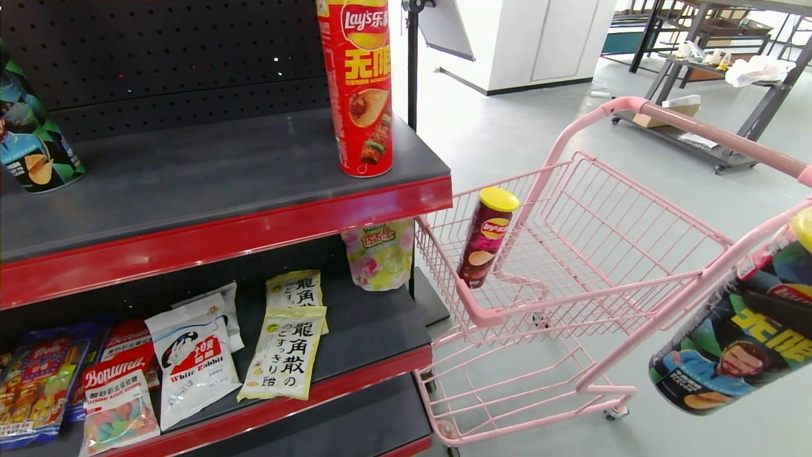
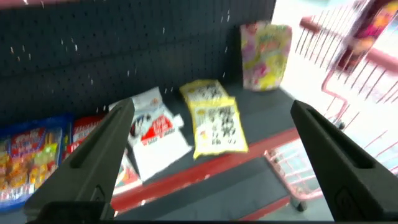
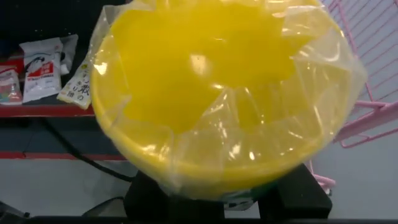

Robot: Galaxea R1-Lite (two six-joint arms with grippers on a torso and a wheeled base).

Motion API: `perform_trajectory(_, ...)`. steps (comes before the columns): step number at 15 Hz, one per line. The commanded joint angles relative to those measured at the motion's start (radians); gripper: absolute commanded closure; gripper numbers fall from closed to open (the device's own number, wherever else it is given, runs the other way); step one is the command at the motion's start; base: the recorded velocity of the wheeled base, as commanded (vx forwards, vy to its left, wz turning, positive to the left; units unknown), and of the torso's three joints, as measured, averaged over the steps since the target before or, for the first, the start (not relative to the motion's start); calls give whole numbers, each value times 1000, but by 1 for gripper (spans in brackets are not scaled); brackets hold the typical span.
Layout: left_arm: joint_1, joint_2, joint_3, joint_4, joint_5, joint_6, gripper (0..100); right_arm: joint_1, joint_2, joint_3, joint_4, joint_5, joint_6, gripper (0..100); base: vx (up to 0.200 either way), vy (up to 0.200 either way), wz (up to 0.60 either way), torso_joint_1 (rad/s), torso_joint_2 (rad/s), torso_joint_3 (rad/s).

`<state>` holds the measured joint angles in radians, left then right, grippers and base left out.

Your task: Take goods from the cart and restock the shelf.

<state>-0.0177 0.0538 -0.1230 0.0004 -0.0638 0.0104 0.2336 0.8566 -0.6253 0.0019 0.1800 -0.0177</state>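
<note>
While the left gripper (image 2: 211, 107) gapes, the right gripper (image 3: 224, 198) clasps a cylindrical, yellow-lidded can (image 1: 736, 336).

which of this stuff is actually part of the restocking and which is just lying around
Part of the job:
- pink cart
- maroon can standing in it
- yellow-lidded can held in the right claw
- top shelf, with a red can on it

Just lying about:
- snack bags on the lower shelf
- metal table behind
- white cabinet

Pink metal wire cart (image 1: 480, 313), glossy film-wrapped can (image 3: 217, 93), matt shelf (image 1: 190, 171)
</note>
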Motion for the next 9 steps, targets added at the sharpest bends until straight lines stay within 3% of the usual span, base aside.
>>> perform_trajectory(1,-77,247,-239,3,-33,-35,0,85,-22,-10,1,30,-2,100,0,0,0,0,0,0)
perform_trajectory(2,-87,251,-238,1,-40,-17,0,107,-18,-14,1,29,-8,100,0,0,0,0,0,0)
perform_trajectory(3,-93,248,-233,4,-54,25,0,144,-10,-14,1,29,-33,100,0,0,0,0,0,0)
perform_trajectory(6,-93,248,-221,6,-74,48,0,154,9,-14,0,35,-54,100,0,0,0,0,0,0)
perform_trajectory(9,-93,227,-178,6,-74,52,0,154,16,-11,-2,36,-54,100,0,0,0,115,-352,-230)
